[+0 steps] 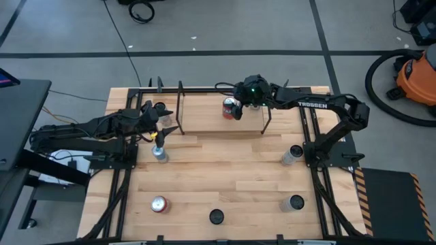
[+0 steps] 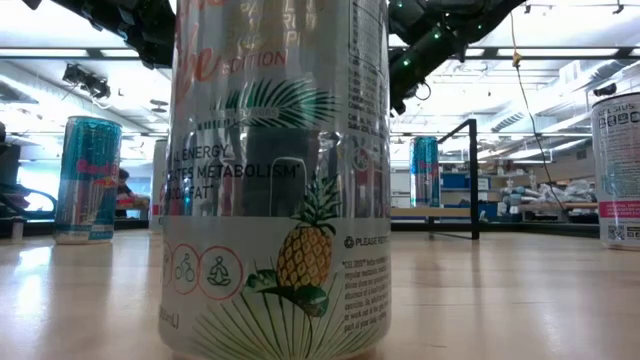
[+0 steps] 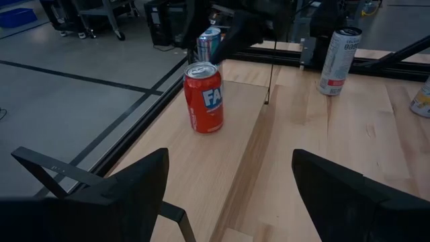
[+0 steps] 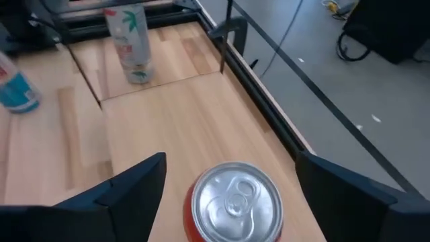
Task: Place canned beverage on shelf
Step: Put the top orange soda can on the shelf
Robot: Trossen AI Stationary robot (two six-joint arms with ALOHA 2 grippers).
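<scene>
Wood table [image 1: 225, 184] lies open before us, scattered cans near its front edge. At twelve o'clock the red can [image 1: 230, 107] stands on the shelf [image 1: 204, 112], our right gripper [image 1: 238, 109] spread wide above it, not touching. At ten o'clock our left gripper [image 1: 163, 126] waits wide open, empty.

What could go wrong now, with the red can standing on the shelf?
1. The open right gripper hangs just over the red can; a crooked pull-away may tip it.
2. The can stands on the shelf, so a nudge might push it off.
</scene>
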